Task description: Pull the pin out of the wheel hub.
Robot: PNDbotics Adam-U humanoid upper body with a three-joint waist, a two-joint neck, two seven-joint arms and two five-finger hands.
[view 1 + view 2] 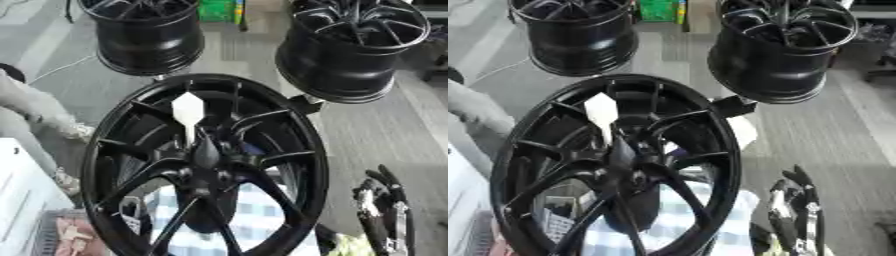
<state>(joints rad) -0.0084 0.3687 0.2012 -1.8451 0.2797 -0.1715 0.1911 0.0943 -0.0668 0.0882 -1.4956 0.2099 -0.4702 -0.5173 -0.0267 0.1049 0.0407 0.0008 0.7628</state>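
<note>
**Black wheel hub lying flat, white pin seated at its centre**

Lying flat close to the camera, black spoked wheel hub (206, 165), face turned up, probably so the centre can be reached. Rising from the hub centre along a spoke, white pin (188, 117) with a broad flat head, not yet pulled. At lower right, right hand (383, 210), fingers partly bent, pointing up, holding nothing, well apart from the pin. Left hand out of sight. Behind, two more black wheels (149, 35)
</note>
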